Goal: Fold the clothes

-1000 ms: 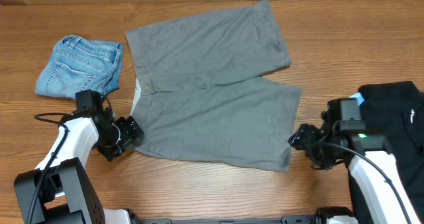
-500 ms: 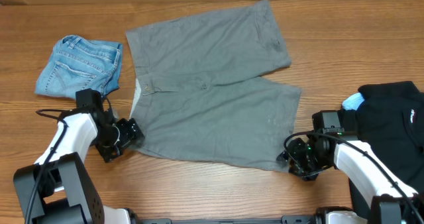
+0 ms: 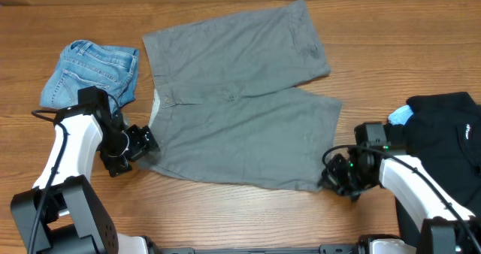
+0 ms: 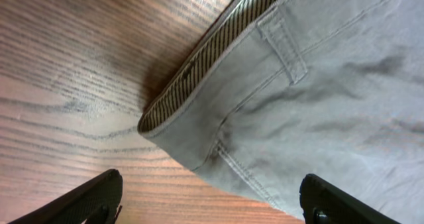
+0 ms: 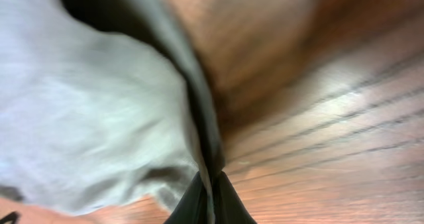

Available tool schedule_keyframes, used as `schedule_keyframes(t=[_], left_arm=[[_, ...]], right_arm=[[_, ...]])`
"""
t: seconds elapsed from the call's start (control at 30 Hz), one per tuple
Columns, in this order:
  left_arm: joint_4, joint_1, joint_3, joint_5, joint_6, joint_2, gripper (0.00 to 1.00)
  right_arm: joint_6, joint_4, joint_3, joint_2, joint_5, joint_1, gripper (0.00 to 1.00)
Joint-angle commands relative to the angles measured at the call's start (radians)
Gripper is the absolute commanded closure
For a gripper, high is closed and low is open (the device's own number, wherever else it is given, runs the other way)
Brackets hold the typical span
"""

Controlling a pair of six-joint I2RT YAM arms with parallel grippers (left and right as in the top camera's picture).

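The right gripper (image 5: 211,196) has its two dark fingertips pressed together on the hem edge of the grey shorts (image 3: 240,104), and a thin fold of cloth runs up from between them. This view is blurred. Beside the pinch the cloth bulges in soft, pale folds over the wooden table (image 3: 361,51). From overhead, that gripper sits at the lower right corner of the shorts, at the end of the nearer leg.

The left gripper (image 4: 212,207) has its black fingers (image 4: 93,201) wide apart, one at each lower corner of its wrist view, holding nothing. Between and just ahead of them lies the waistband corner of the shorts. It is lifted slightly off the table, so the striped lining inside the band shows. A belt loop is stitched across the band, and double seams run down the plain woven cloth.

The shorts lie spread flat in the middle of the table, waistband to the left and both legs pointing right. There is a button at the front of the band, and the cloth has a few shallow creases. The denim shorts (image 3: 90,74), light blue and faded, lie bunched at the far left, near the waistband but apart from it. A black garment (image 3: 451,134) lies heaped at the right edge, partly under the right arm, with a scrap of light blue cloth (image 3: 398,117) showing at its left side. The table top is brown wood grain with a slight sheen.
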Motion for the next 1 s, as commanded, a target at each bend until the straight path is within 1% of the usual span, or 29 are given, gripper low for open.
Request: schedule_keyframes(t=[0.0,0.13,0.23,0.3,0.33,0.47,0.5,0.63,0.73,0.8,0.87,0.9,0.97], left_arm=[[-0.029,0.019,0.018,0.009,0.019,-0.044,0.12],[-0.036,0.065,-0.034,0.021,0.011,-0.056,0.1],[0.024,0.11,-0.131,0.056,0.002,-0.056,0.11],[0.083,0.138,-0.193,0.075,-0.008,-0.056,0.12],[0.132,0.15,-0.235,0.107,-0.008,-0.056,0.13],[0.285,0.151,-0.312,0.112,-0.038,-0.056,0.14],[0.345,0.151,-0.338,0.113,-0.042,-0.056,0.14],[0.468,0.151,-0.389,0.125,-0.048,-0.056,0.15],[0.5,0.151,-0.394,0.174,-0.048,-0.056,0.15],[0.495,0.151,-0.394,0.18,-0.048,-0.056,0.16],[0.472,0.15,-0.398,0.18,-0.048,-0.056,0.16],[0.426,0.149,-0.404,0.184,-0.058,-0.056,0.16],[0.396,0.15,-0.418,0.183,-0.064,-0.056,0.17]], right_arm=[[-0.009,-0.008,0.119,-0.054,-0.023,-0.005,0.96],[0.005,-0.018,0.173,-0.059,-0.023,-0.005,0.96],[0.01,-0.018,0.173,-0.059,-0.022,-0.005,0.96],[0.01,-0.017,0.173,-0.059,-0.021,-0.005,0.96],[0.01,-0.016,0.173,-0.059,-0.021,-0.005,0.96],[0.01,-0.002,0.173,-0.059,-0.021,-0.005,0.96],[0.01,0.0,0.173,-0.059,-0.021,-0.005,0.96],[0.01,-0.002,0.173,-0.059,-0.021,-0.005,0.96],[0.01,-0.002,0.173,-0.059,-0.021,-0.005,0.96],[0.01,-0.003,0.173,-0.059,-0.022,-0.005,0.96],[0.01,-0.006,0.173,-0.059,-0.021,-0.005,0.96],[0.01,-0.006,0.173,-0.059,-0.022,-0.005,0.96],[0.01,-0.01,0.173,-0.059,-0.022,-0.005,0.96]])
